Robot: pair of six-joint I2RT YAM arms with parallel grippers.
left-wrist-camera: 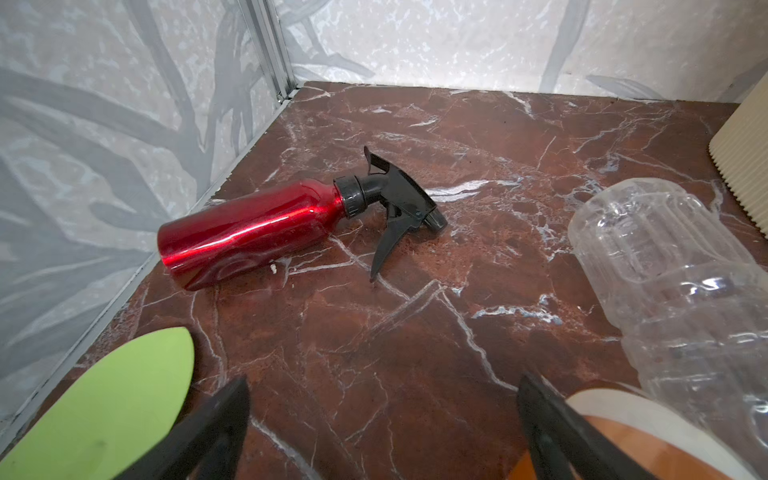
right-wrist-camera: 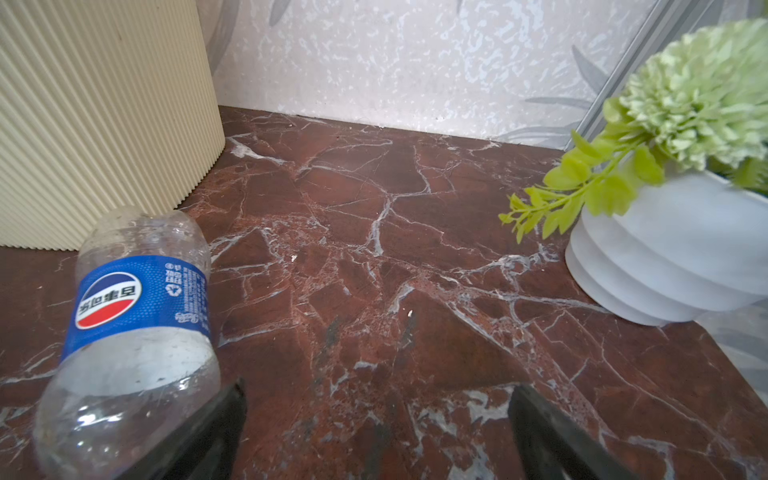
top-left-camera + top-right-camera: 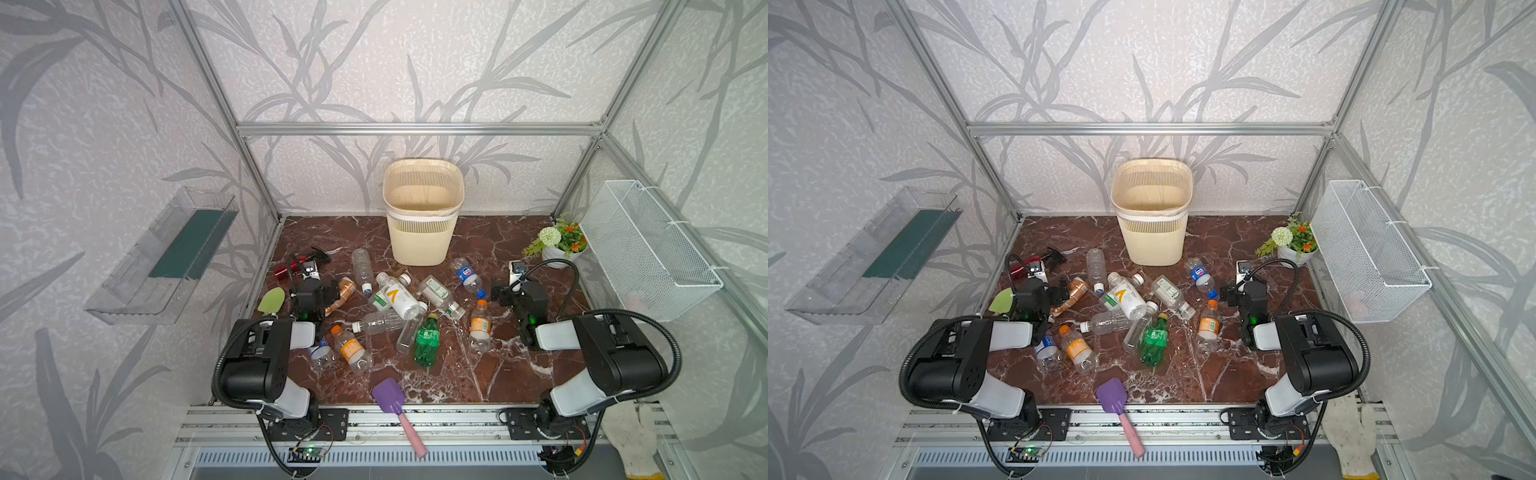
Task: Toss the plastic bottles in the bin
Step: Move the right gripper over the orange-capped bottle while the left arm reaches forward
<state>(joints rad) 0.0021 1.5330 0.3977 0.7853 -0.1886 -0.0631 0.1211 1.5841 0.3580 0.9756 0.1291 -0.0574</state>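
One half-hidden bottle (image 3: 320, 353) peeks out from under the left arm. The plastic bottles (image 3: 397, 297) lie in a heap between the two grippers, so they are hard to count: about twelve, with one green bottle (image 3: 428, 340). One bin (image 3: 422, 243) stands farther ahead of both grippers. The left gripper (image 1: 382, 379) is wide apart and holds nothing. A brown bottle (image 1: 648, 449), cut off, lies just beside it. The right gripper (image 2: 378, 386) is wide apart and empty too, with a blue-label bottle (image 2: 137, 299) just beside it.

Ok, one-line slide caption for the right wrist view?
Open right gripper over the marble tabletop, beside a lying blue-labelled bottle, with the bin beyond it and a potted plant nearby.
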